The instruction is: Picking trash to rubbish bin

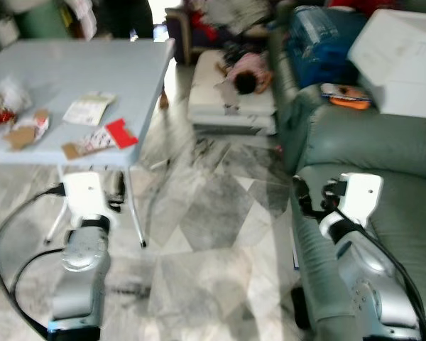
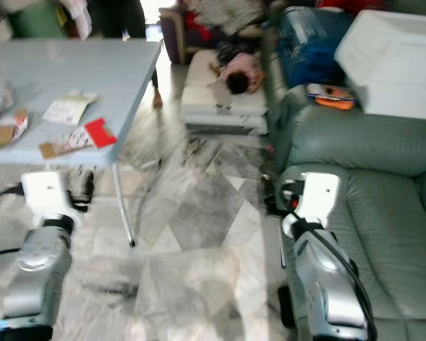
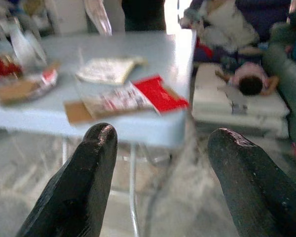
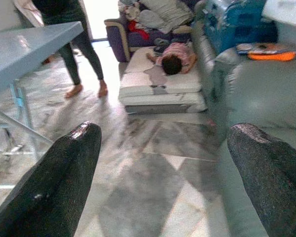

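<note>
Scraps of trash lie scattered on the pale blue counter (image 1: 92, 64): a red card (image 1: 121, 133) at the counter's near edge, touching a printed wrapper (image 1: 96, 141) and a strip of brown cardboard (image 1: 72, 150) beside it. Farther in from that edge sits a folded paper packet (image 1: 89, 109), and toward the counter's far-left side lie a torn cardboard piece (image 1: 25, 132) and crumpled plastic (image 1: 3, 99).

The left tool (image 3: 160, 163) hangs just in front of the counter's near edge, its two black fingers (image 3: 81, 182) spread wide, gripping nothing, facing the red card. The right tool (image 4: 167, 173) is well away from the counter, beside the grey-green sofa (image 1: 369, 156), its fingers (image 4: 56, 177) likewise spread and empty.

Beyond the counter, a small figure in pink (image 1: 245, 71) lies on a white mattress (image 1: 227, 99) on the marble floor (image 1: 206, 213). A person's bare feet (image 4: 84, 64) stand past the counter's far end.
</note>
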{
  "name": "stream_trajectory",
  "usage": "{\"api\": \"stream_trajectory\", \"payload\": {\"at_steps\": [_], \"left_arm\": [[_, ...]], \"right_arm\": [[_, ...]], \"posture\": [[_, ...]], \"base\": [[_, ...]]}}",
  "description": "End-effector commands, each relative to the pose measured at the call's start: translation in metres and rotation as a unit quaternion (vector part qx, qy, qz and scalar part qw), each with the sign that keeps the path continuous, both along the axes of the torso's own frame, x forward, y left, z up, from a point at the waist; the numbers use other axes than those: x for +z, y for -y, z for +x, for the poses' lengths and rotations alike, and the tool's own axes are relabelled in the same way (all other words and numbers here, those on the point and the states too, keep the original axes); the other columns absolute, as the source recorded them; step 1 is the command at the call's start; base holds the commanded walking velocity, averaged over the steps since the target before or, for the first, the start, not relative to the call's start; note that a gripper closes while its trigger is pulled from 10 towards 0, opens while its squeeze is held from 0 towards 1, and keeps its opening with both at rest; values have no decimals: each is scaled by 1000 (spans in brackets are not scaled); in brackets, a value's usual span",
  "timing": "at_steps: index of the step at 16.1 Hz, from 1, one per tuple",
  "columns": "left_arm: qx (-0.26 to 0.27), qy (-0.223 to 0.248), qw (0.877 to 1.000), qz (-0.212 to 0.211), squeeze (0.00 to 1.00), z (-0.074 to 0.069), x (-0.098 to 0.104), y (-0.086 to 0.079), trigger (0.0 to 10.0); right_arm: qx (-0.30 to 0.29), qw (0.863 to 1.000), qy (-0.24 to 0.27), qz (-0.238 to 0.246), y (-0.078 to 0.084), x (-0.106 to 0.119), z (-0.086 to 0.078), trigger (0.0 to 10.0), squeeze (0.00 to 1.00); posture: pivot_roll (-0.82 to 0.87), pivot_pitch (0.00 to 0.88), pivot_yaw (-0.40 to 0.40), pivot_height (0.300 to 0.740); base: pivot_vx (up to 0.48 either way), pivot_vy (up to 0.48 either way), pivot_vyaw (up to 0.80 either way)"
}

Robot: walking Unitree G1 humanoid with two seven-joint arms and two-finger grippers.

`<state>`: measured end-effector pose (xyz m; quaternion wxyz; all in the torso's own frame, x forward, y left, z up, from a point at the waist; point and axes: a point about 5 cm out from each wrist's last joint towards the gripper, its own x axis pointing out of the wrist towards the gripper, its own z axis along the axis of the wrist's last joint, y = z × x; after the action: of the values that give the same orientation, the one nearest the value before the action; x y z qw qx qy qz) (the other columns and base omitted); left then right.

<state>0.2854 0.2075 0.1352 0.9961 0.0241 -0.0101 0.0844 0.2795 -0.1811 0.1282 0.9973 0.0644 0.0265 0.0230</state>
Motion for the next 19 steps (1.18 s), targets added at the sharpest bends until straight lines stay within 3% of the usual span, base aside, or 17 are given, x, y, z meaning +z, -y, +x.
{"api": "stream_trajectory", "payload": {"at_steps": [1,15,19], "left_arm": [[-8,0,1000,-4,0,1,1,6,10000],[-7,1,1000,-10,0,3,4,9,10000],[-10,18,1000,-8,0,4,9,11,10000]], "right_arm": [[-18,1000,6,-20,5,3,0,10000,0],[-3,1000,14,-20,1,7,0,10000,0],[6,999,24,-37,0,11,1,10000,0]], "posture": [[-47,42,-16,740],[-47,46,-18,740],[-51,47,-21,740]], "base": [[0,480,0],[0,480,0],[0,189,0]]}}
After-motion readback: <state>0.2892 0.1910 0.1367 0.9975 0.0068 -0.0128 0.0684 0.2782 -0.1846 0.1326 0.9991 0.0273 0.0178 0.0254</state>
